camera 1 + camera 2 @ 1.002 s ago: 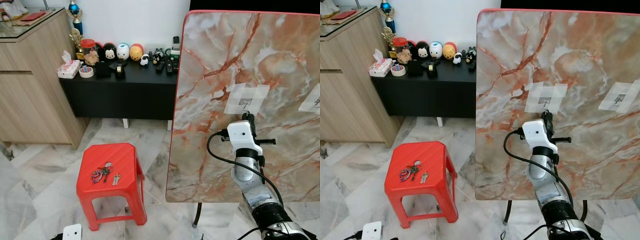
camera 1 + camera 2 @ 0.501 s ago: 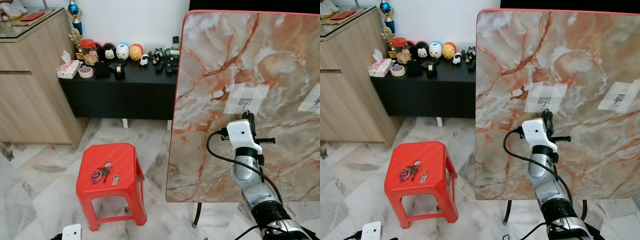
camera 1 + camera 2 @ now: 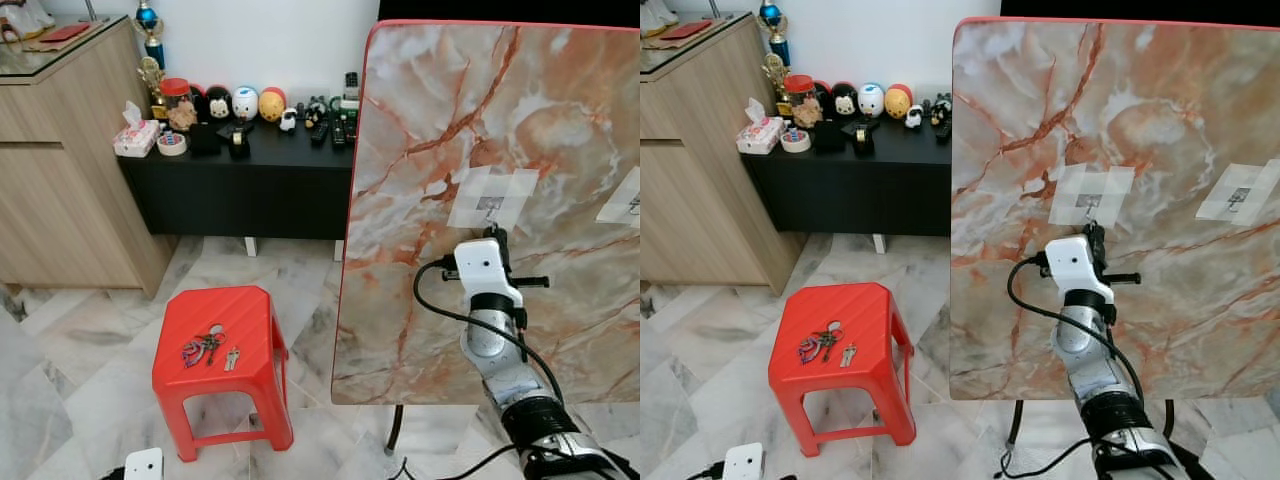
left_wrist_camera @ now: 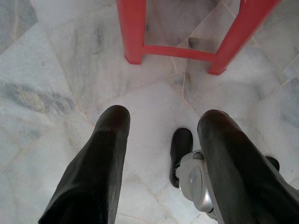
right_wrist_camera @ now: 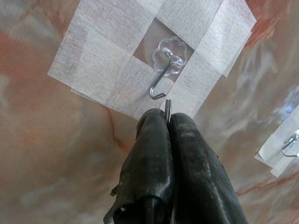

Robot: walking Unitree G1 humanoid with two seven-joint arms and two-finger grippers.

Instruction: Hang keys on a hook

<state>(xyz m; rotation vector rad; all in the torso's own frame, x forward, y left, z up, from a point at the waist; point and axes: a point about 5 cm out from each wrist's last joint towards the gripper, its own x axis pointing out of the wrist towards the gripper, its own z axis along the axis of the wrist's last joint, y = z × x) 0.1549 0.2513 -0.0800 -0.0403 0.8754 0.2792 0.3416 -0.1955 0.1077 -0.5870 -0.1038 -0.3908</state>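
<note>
A small metal hook (image 5: 163, 70) sits in a clear flower-shaped mount, taped with white strips to the upright marble-pattern board (image 3: 450, 110). My right gripper (image 5: 167, 119) is raised against the board just below that hook (image 3: 490, 207). It is shut on a thin metal key ring (image 5: 167, 107) that sticks out between the fingertips, a short gap from the hook's tip. A bunch of keys (image 3: 204, 347) and a pair of keys lie on the red plastic stool (image 3: 225, 385). My left gripper (image 4: 161, 116) hangs open near the floor.
A second taped hook (image 3: 1238, 197) is on the board's right side. A black sideboard (image 3: 240, 185) with toys and remotes stands against the back wall, beside a wooden cabinet (image 3: 60, 170). The floor is marble tile (image 3: 80, 340). My own foot (image 4: 196, 179) is below the left gripper.
</note>
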